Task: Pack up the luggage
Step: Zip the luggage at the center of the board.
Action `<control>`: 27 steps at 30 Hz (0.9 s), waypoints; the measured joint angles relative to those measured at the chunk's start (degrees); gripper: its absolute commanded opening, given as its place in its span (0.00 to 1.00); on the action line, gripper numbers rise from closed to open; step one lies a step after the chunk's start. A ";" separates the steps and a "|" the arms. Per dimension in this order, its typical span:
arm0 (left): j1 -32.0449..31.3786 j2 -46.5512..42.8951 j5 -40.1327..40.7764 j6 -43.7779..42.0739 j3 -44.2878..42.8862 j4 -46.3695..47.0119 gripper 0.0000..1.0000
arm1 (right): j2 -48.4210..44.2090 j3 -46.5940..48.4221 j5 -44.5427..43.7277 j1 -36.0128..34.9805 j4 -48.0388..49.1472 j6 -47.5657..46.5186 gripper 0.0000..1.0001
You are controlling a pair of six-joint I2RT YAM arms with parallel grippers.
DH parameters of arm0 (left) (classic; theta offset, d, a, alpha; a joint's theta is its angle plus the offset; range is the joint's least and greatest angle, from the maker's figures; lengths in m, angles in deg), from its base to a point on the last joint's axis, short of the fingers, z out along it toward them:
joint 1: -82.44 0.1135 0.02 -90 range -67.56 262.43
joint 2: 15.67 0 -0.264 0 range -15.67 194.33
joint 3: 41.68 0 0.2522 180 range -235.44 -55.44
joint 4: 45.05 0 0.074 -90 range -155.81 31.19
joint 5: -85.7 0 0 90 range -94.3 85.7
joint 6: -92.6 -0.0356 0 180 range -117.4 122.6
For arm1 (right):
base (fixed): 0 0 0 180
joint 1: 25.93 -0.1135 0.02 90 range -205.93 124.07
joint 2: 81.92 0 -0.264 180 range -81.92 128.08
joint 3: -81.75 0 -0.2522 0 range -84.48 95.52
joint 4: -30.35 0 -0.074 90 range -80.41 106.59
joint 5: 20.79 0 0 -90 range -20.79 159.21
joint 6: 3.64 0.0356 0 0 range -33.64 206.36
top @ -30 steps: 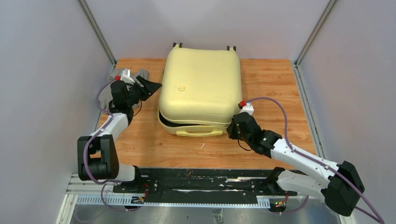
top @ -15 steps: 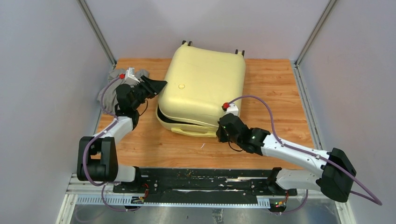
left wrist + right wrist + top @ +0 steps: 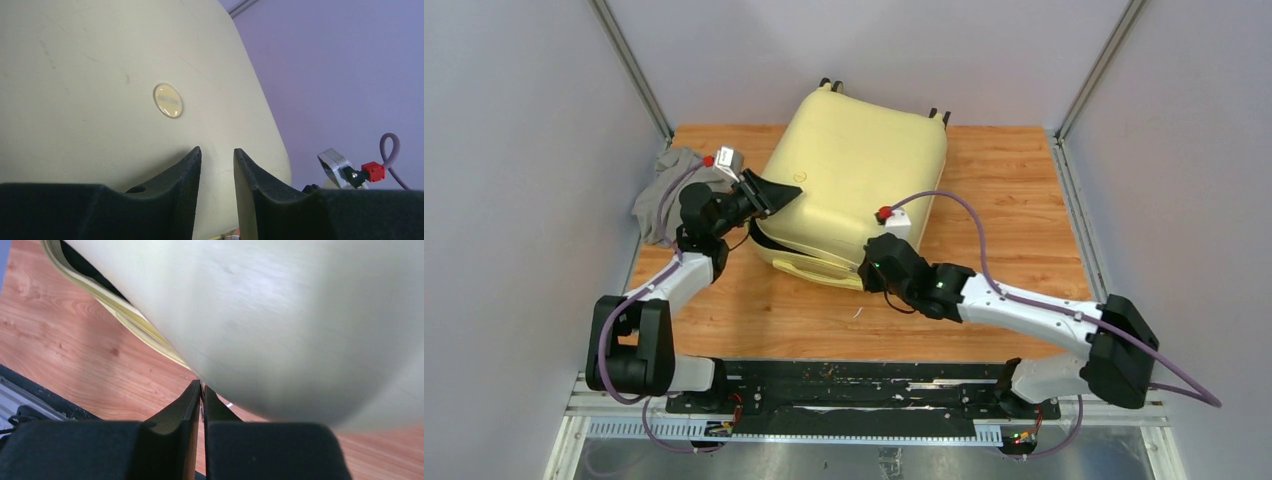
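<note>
The luggage [image 3: 864,165] is a pale-yellow hard-shell suitcase lying flat on the wooden table [image 3: 1014,210], turned askew, with its wheels at the back. Its lid is down, and a dark gap shows along the front-left seam [image 3: 764,245]. My left gripper [image 3: 786,195] rests its tips against the lid's left side, fingers slightly apart and empty. In the left wrist view my left gripper [image 3: 217,152] sits below a round badge [image 3: 167,100]. My right gripper [image 3: 867,268] is at the front seam. In the right wrist view my right gripper [image 3: 202,385] is shut on a small metal zipper pull under the shell [image 3: 300,315].
A crumpled grey cloth [image 3: 662,190] lies at the table's back-left corner behind my left arm. Grey walls close in on both sides and at the back. The suitcase's yellow side handle [image 3: 809,268] faces the front. The black mounting rail [image 3: 844,385] runs along the near edge.
My right gripper has slid left along the front seam. The suitcase has rotated, its front swinging left and its wheels right. My left gripper has moved right onto the lid.
</note>
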 measured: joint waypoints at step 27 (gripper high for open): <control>18.67 14.60 7.30 -20.90 -10.93 -22.12 0.70 | -31.78 -15.04 -9.07 18.14 -14.51 15.37 0.46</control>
